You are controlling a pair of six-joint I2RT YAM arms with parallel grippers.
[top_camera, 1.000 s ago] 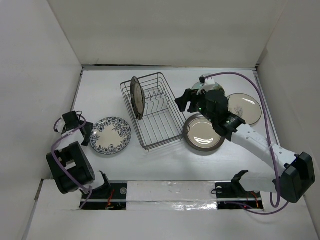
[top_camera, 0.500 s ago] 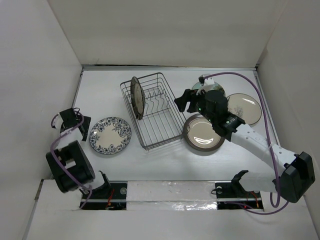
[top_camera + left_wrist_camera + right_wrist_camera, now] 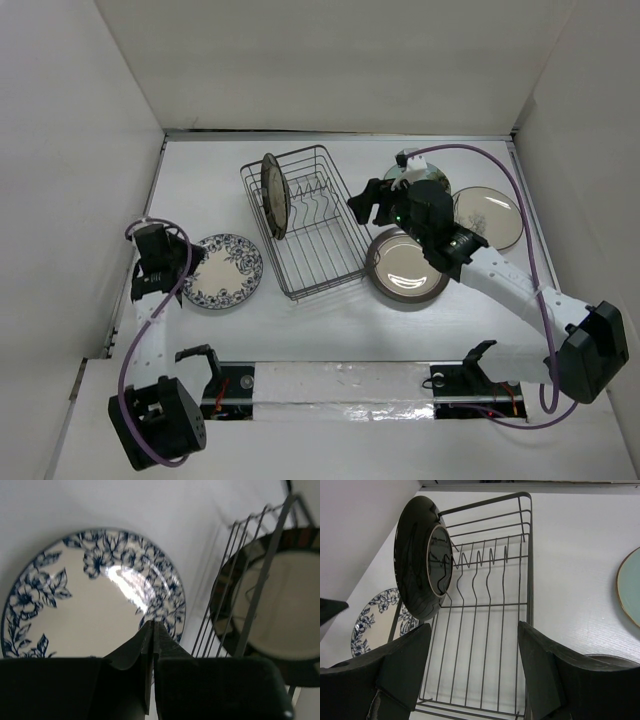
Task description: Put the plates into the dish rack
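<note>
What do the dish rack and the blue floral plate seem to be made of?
The dish rack looks like thin dark metal wire, perhaps coated: slim bent rods. The blue floral plate looks like glazed ceramic: bright glare on its glossy face.

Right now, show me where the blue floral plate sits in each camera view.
Top external: blue floral plate lies flat, left of the dish rack.
Left wrist: the plate fills the left half.
Right wrist: the plate peeks in at lower left.
Shared landmark: the dark plate standing in the rack.
</note>
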